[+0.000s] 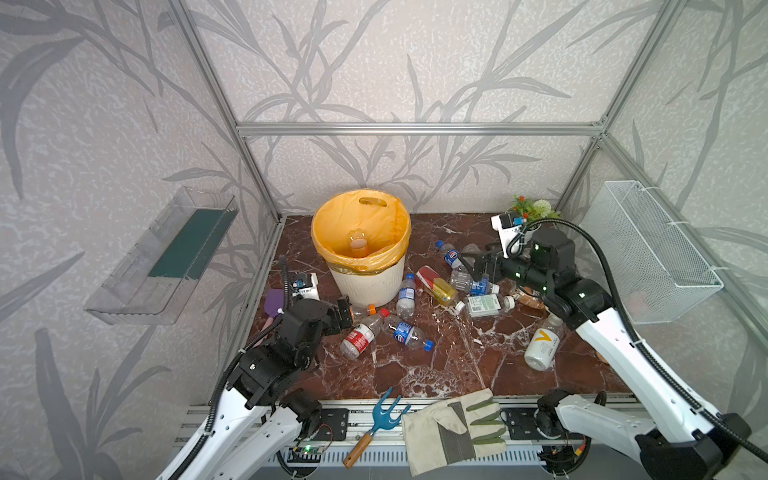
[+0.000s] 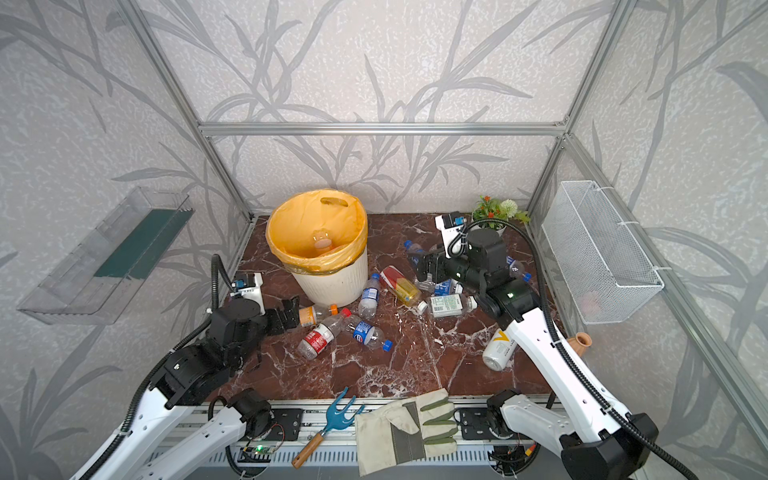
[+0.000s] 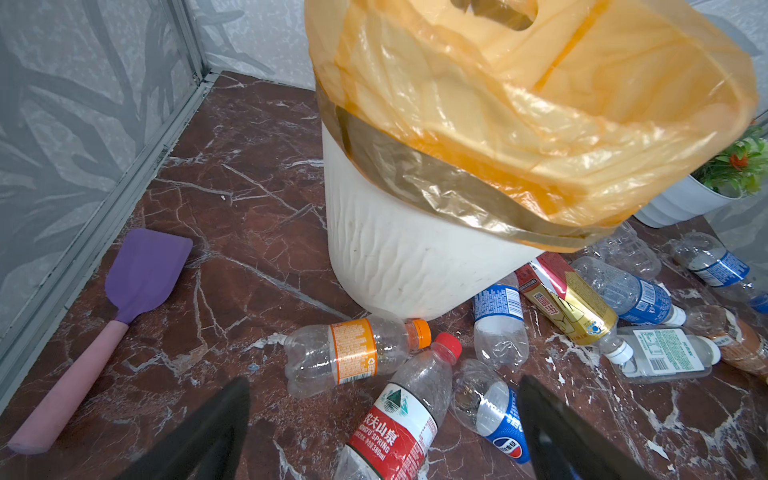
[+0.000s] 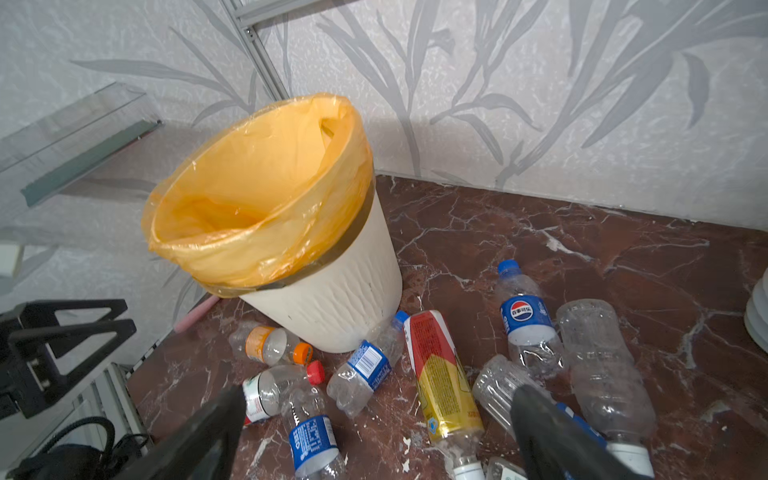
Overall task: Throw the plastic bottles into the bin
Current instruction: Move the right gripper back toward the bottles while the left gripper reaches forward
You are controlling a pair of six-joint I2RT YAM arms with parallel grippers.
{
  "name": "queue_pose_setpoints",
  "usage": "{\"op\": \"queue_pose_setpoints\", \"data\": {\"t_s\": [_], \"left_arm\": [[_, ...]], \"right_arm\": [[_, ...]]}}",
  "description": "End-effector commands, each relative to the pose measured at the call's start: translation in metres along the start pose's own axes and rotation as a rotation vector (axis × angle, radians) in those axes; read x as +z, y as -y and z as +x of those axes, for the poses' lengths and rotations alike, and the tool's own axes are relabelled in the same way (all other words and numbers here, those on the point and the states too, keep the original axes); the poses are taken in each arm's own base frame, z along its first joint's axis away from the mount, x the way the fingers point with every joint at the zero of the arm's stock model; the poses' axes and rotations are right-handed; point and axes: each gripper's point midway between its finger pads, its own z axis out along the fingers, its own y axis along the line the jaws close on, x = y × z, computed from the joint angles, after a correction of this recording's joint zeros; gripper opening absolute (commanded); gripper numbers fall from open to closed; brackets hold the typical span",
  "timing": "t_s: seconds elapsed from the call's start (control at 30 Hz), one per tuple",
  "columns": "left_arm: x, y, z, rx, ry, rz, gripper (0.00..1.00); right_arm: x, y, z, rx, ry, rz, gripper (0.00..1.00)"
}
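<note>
- One bottle is inside the bin, down in the orange liner.
- The bin stands far-left of centre on the tabletop.
- I see the other plastic bottles all lying on the tabletop, spread from the bin's foot out to the right.
- Left hand: jaws spread wide and empty. It is raised, near-left of the bin, and points right.
- The orange-label bottle lies below the left hand, base toward it. They do not touch.
- The red-label bottle and a near Pepsi bottle lie just near of the orange-label bottle, the red cap close to the Pepsi's base.
- A blue-label bottle lies against the bin's foot on its right. The red-and-gold bottle is just right of that.
- Right hand: jaws wide apart with nothing between them. It is raised over the far-right cluster and points left toward the bin.
- Around the right hand are a far Pepsi bottle, a clear unlabelled bottle and a green-and-white-label bottle.
- A white bottle with a yellow mark lies near-right, beside the right arm.
- Other items: a purple spatula at the left edge, a blue garden fork and a work glove on the near rail.
- Also a flower pot in the far-right corner and a wire basket on the right wall.
</note>
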Motion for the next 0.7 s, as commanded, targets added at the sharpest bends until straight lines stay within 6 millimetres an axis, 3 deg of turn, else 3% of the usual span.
{"op": "queue_pose_setpoints", "data": {"t_s": [0.0, 0.2, 0.3, 0.53, 0.67], "left_arm": [[0.002, 0.004, 0.006, -0.014, 0.0, -0.001, 0.99], [0.003, 0.022, 0.013, 0.081, 0.008, 0.006, 0.99], [0.012, 0.036, 0.027, 0.149, -0.064, 0.03, 0.98], [0.028, 0.075, 0.079, 0.454, -0.288, 0.135, 0.92], [0.035, 0.093, 0.097, 0.64, -0.396, 0.169, 0.89]], "right_arm": [[-0.013, -0.004, 0.019, -0.059, -0.02, -0.021, 0.99], [-0.017, 0.006, 0.068, -0.078, -0.15, 0.005, 0.99], [-0.019, 0.013, 0.081, -0.082, -0.179, 0.033, 0.99], [-0.028, 0.024, 0.091, -0.098, -0.166, 0.077, 0.99], [-0.031, 0.035, 0.09, -0.087, -0.164, 0.099, 0.99]]}}
